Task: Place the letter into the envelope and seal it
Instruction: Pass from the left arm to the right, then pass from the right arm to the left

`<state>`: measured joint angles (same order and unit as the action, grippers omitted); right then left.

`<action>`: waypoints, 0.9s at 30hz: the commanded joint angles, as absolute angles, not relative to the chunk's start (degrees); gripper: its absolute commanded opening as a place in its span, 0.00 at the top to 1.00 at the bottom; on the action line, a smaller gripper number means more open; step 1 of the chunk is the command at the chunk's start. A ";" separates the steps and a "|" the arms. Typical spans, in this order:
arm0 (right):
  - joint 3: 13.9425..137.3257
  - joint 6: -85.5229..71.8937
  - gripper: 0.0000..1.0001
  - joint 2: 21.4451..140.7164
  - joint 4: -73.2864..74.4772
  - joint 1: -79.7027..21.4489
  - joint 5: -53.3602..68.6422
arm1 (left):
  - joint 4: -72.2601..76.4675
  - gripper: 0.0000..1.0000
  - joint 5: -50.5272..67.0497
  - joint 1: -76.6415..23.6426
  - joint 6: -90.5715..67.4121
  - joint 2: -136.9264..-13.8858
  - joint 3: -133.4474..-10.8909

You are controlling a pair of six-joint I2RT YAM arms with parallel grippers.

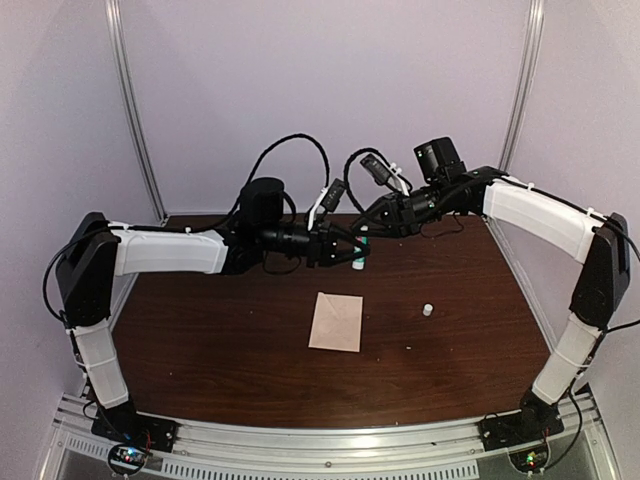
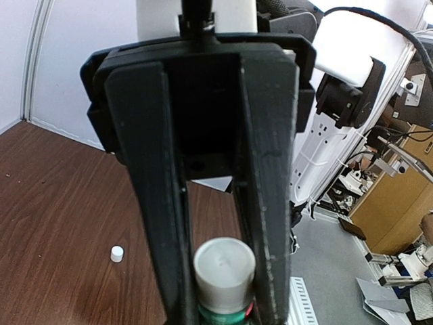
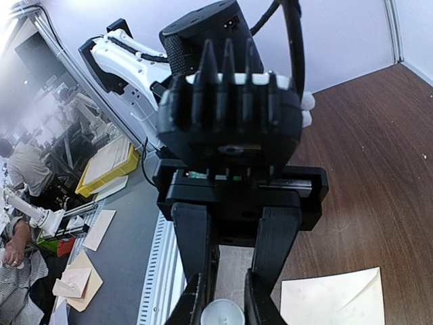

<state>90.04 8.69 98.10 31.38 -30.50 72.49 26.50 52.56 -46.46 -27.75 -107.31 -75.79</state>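
Top external: left end effector [image 1: 350, 252] and right end effector [image 1: 371, 234] both clamp a glue stick [image 1: 360, 264] beyond the envelope [image 1: 336, 321].

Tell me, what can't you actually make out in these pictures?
- Letter: no separate sheet shows; the top view cannot tell whether the envelope holds it.
- White-capped tube: label cut off by the bottom edge, left wrist view.
- Right tool: tips cut off by the bottom edge, right wrist view; grip unclear.
- White speck: too small to identify, top view.
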 commanded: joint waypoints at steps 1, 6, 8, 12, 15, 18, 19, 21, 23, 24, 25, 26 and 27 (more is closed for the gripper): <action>91.19 8.94 0.92 98.22 30.83 -30.64 72.80 | 29.85 0.92 50.56 -46.58 -27.87 -107.49 -77.34; 91.85 7.29 0.93 97.17 29.16 -28.32 72.89 | 30.83 0.76 47.75 -46.58 -27.86 -106.83 -75.18; 91.59 6.19 0.93 96.83 27.99 -27.56 73.22 | 31.33 0.72 47.32 -46.58 -27.98 -106.71 -74.66; 90.90 5.58 0.93 96.26 27.06 -26.90 73.37 | 31.22 0.63 47.10 -46.58 -27.97 -106.89 -74.43; 90.45 4.77 0.93 95.98 26.07 -26.81 73.37 | 30.96 0.62 47.05 -46.58 -27.86 -107.04 -74.36; 90.27 4.50 0.93 96.00 25.74 -26.80 73.52 | 30.03 0.61 46.87 -46.58 -27.71 -107.37 -74.77; 90.22 4.34 0.93 96.05 25.61 -26.81 73.56 | 29.98 0.62 46.80 -46.57 -27.80 -107.40 -74.79; 90.18 4.03 0.93 96.15 25.32 -26.81 73.78 | 29.97 0.61 46.42 -46.58 -27.99 -107.62 -74.87; 90.13 3.76 0.93 96.24 24.99 -26.80 74.02 | 30.12 0.61 46.13 -46.56 -28.25 -107.74 -75.03; 90.03 3.47 0.93 96.24 24.71 -26.81 74.27 | 30.08 0.61 45.90 -46.58 -28.34 -107.97 -75.20; 89.87 3.17 0.92 96.34 24.30 -26.83 74.42 | 30.06 0.61 45.79 -46.58 -28.45 -108.26 -75.42; 89.71 2.94 0.93 96.27 24.00 -26.81 74.51 | 30.06 0.63 45.92 -46.58 -28.66 -108.48 -75.75; 89.61 2.91 0.93 96.24 23.90 -26.81 74.58 | 30.12 0.65 45.99 -46.58 -28.92 -108.73 -76.02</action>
<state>90.15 4.19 98.00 26.55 -26.81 72.69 28.42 46.65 -46.59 -28.29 -107.37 -74.72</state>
